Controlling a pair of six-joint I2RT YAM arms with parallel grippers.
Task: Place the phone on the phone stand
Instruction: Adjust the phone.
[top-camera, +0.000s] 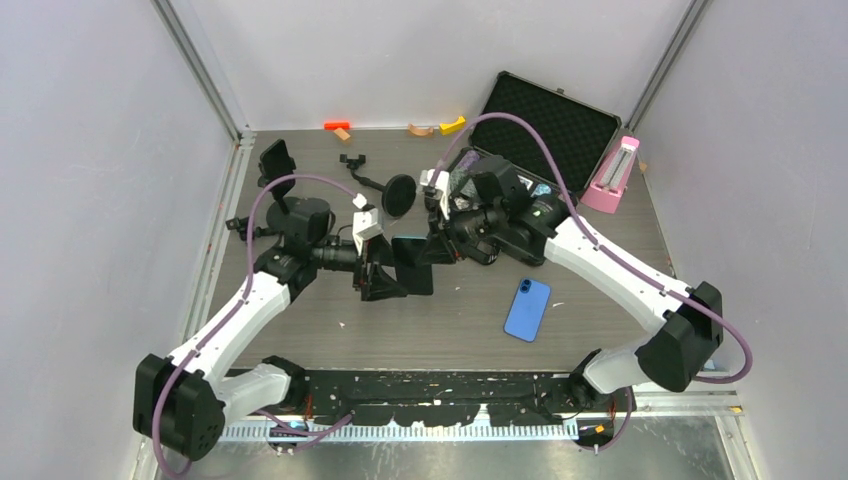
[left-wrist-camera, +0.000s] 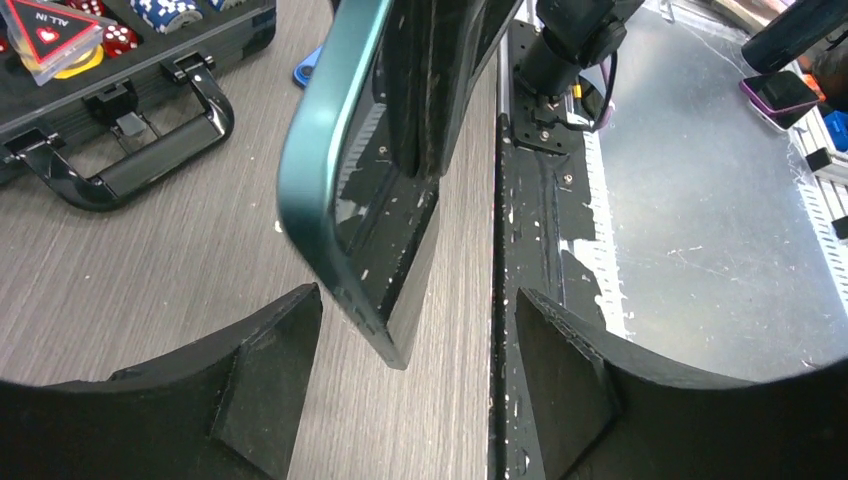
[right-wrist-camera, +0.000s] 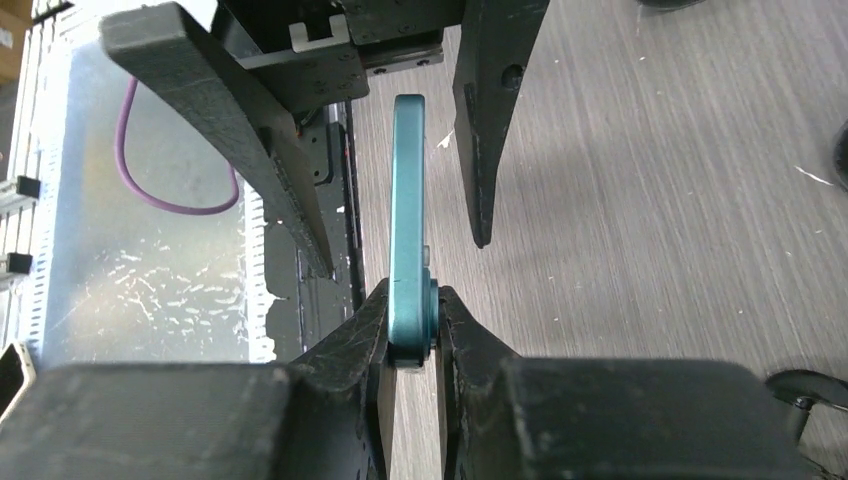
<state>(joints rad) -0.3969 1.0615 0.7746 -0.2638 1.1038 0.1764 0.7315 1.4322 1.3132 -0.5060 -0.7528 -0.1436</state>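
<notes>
A teal phone hangs on edge above the middle of the table, between the two arms. My right gripper is shut on its near end, both pads pressed against the phone. My left gripper is open, one finger on each side of the phone's lower corner and clear of it. In the right wrist view those left fingers flank the phone without touching. From above, the left gripper faces the right gripper. A black stand with a round disc lies behind them.
A blue phone lies flat on the table at front right. An open black case with chips and dice sits at back right beside a pink object. Small blocks line the back edge. Another black holder stands at back left.
</notes>
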